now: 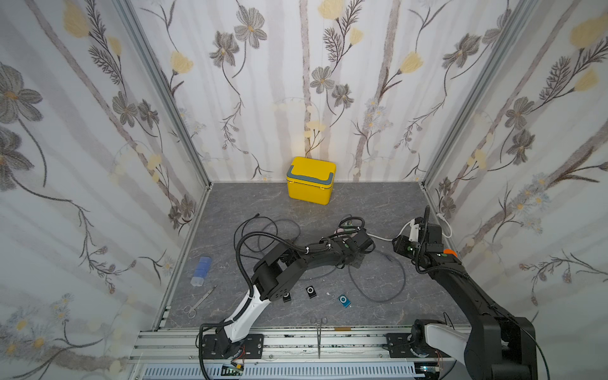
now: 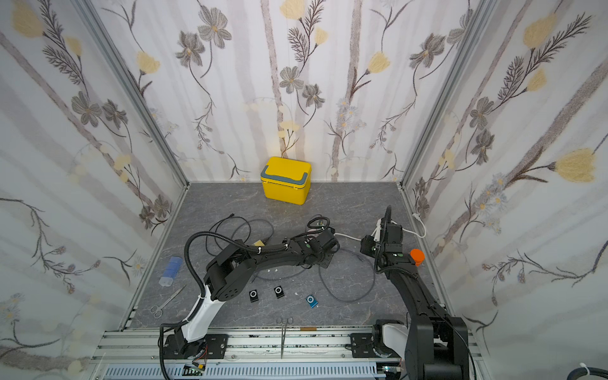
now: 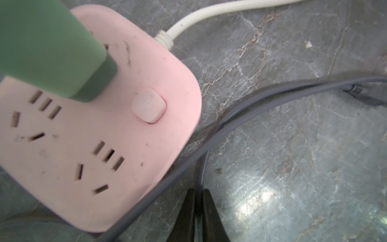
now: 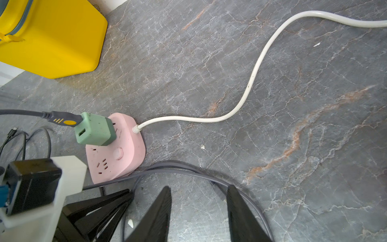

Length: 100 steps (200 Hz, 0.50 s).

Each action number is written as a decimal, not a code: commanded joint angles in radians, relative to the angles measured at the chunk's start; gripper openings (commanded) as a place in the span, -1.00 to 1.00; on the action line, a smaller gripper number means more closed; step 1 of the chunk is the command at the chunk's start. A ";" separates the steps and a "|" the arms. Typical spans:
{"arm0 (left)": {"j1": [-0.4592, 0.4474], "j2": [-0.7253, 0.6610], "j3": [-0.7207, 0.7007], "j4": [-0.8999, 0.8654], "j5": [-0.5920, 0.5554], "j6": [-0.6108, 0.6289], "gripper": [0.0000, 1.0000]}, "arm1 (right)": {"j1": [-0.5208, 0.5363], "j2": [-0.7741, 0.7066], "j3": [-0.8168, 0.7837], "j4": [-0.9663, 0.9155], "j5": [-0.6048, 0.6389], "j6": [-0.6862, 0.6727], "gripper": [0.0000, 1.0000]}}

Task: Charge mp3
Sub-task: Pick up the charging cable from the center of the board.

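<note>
Jaws of the left tool (image 3: 198, 191) are pressed together on a loop of gray cable (image 3: 188, 165), just beside the pink power strip (image 4: 134, 146) near the middle of the tabletop (image 1: 378, 204). A green USB charger (image 4: 94, 132) sits plugged into the strip, with a gray plug marked in yellow (image 4: 62, 120) in its upper port. The strip's white cord (image 4: 251, 83) snakes off toward the right edge. The right tool (image 4: 199, 187) hovers close by with its jaws partly apart and nothing between them; the gray cable lies on the tabletop beneath it.

Three mp3 players lie apart from the cable near the near edge: two black ones (image 2: 253, 295) (image 2: 279, 291) and a blue one (image 2: 311, 301). A yellow cooler box (image 1: 311, 184) stands at the middle of the far edge. Scissors (image 1: 199, 301) and a blue bottle (image 1: 201, 270) lie by the left edge.
</note>
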<state>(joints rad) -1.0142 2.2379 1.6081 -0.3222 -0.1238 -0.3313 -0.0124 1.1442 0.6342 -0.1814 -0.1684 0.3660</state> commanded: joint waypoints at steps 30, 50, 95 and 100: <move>0.012 -0.046 -0.042 -0.147 0.061 -0.007 -1.00 | 0.002 -0.023 -0.018 0.013 -0.028 0.010 -0.12; 0.020 -0.084 -0.033 -0.145 0.089 0.003 -1.00 | 0.002 -0.028 -0.025 0.021 -0.093 0.020 -0.05; 0.035 -0.184 -0.012 -0.124 0.193 0.005 -1.00 | 0.009 -0.044 -0.023 0.060 -0.257 0.049 0.11; 0.035 -0.192 -0.009 -0.128 0.196 0.005 -1.00 | 0.010 -0.044 -0.022 0.063 -0.272 0.054 0.13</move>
<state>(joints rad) -0.9836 2.0853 1.5826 -0.4389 0.0074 -0.3363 -0.0071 1.1069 0.6102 -0.1669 -0.3241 0.3927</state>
